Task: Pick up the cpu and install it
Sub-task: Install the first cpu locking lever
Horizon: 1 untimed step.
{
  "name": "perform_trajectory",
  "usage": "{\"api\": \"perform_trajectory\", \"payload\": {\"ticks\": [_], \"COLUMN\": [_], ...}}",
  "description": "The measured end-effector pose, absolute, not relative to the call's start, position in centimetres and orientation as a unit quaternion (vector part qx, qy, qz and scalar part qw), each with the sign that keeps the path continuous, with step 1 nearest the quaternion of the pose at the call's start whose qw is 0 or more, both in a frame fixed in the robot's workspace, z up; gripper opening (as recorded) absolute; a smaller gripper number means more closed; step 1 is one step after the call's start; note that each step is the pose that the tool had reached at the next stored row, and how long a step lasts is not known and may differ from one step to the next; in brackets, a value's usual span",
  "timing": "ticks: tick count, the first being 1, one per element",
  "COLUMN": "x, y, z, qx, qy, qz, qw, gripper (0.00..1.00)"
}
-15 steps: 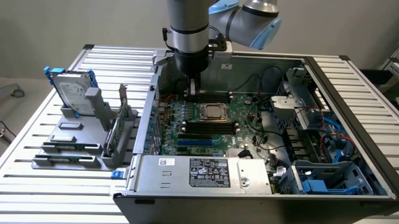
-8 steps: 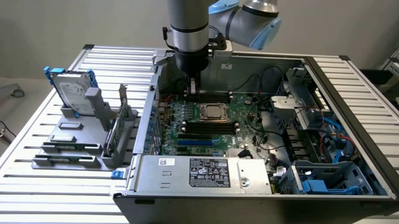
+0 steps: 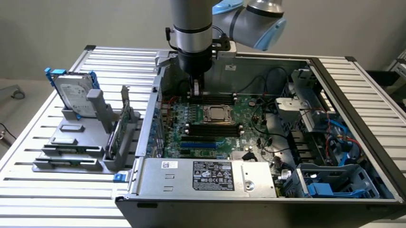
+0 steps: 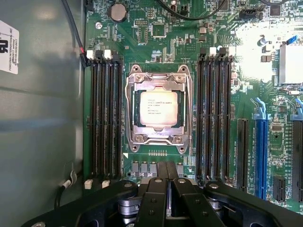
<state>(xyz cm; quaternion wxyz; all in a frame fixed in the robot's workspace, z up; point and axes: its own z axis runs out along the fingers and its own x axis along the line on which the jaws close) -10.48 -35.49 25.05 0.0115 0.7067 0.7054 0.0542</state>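
Observation:
The cpu (image 3: 216, 114) (image 4: 158, 108), a small square chip with a dull silver top and printed text, lies flat inside the metal-framed socket (image 4: 134, 109) in the middle of the green motherboard (image 3: 247, 128). My gripper (image 3: 197, 90) (image 4: 166, 171) hangs above the board, a little behind the socket in the exterior view. Its two black fingers are pressed together, shut, with nothing between them. The gripper is apart from the cpu.
The open computer case (image 3: 355, 85) surrounds the board, with black memory slots (image 4: 106, 113) (image 4: 215, 111) on both sides of the socket. A power supply (image 3: 209, 175) sits at the front. On the exterior view's left, a hard drive (image 3: 73, 92) with blue rails stands in a grey rack (image 3: 70, 142).

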Motion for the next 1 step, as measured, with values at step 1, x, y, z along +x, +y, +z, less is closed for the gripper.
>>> {"api": "perform_trajectory", "payload": {"ticks": [1], "x": [-10.48], "y": [-35.49], "z": [25.05], "qx": [0.707], "qy": [0.705], "qz": [0.054], "qw": [0.012], "gripper": [0.11]}}
